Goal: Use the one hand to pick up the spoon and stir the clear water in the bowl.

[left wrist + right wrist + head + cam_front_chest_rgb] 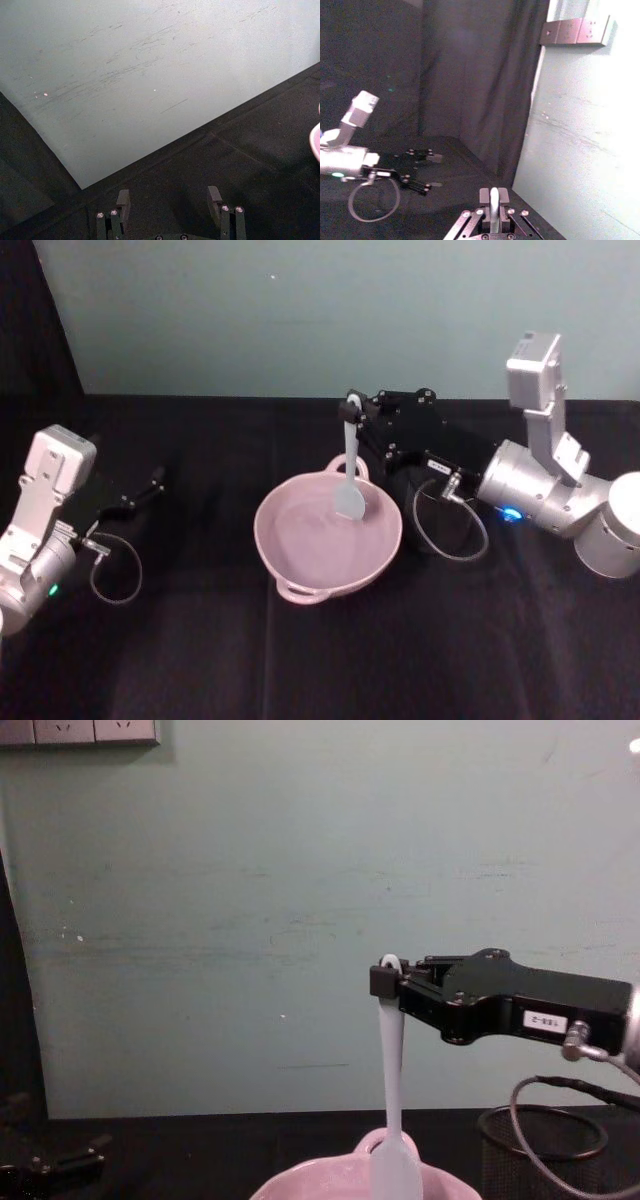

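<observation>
The pale pink bowl (300,558) sits mid-table with its loop handles front and back; its rim also shows in the chest view (300,1185). My right gripper (352,412) is above the bowl's far rim, shut on the top of the white spoon (350,475). The spoon hangs upright with its blade down inside the bowl (392,1160). In the right wrist view the spoon handle (493,199) is pinched between the black fingers. My left gripper (152,483) hangs open above the table to the bowl's left, holding nothing (169,200).
A black wire-mesh cup (540,1152) stands right of the bowl, under the right arm, with a grey cable loop (452,525) beside it. A pale green wall (320,310) borders the black table at the back. Dark curtains hang at the left.
</observation>
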### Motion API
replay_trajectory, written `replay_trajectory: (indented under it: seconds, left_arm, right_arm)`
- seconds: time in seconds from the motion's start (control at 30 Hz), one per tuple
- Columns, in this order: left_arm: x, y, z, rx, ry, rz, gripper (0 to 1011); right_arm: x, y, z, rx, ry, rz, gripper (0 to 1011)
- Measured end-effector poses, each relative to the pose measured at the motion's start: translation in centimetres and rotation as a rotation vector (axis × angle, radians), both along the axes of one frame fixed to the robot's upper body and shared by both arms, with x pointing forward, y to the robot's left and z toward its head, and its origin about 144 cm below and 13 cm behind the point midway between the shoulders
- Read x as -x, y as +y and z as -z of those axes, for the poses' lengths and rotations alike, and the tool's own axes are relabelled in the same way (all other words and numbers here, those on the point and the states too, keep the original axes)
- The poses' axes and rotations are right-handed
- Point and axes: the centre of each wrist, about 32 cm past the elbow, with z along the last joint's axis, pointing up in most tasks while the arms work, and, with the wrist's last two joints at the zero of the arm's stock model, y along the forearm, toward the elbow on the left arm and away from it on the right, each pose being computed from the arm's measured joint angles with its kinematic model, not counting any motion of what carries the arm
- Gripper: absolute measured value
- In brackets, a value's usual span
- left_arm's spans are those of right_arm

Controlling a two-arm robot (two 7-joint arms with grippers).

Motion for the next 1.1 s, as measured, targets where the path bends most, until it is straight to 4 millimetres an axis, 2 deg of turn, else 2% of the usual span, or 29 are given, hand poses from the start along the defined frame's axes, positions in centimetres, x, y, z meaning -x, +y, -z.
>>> replay_trajectory:
  seconds: [0.23, 0.43, 0.63, 0.83, 1.1]
  left_arm:
    - [0.0, 0.0, 0.0, 0.0, 0.0, 0.0, 1011]
    - [0.0, 0.0, 0.0, 0.0, 0.0, 0.0, 1011]
    - [0.0, 0.0, 0.0, 0.0, 0.0, 0.0, 1011]
    - [0.0, 0.0, 0.0, 0.0, 0.0, 0.0, 1011]
    - [0.0, 0.0, 0.0, 0.0, 0.0, 0.0, 1011]
  right_arm:
    - [1.5, -0.1, -0.1, -0.009, 0.042, -0.053, 108]
    - [1.7, 1.3, 0.5, -0.03, 0.068, -0.088, 108]
    - [1.0, 3.1, 1.0, -0.051, 0.066, -0.094, 108]
    - [-0.1, 4.6, 1.6, -0.075, 0.031, -0.015, 108]
    - [-1.0, 4.7, 1.9, -0.066, -0.021, 0.072, 108]
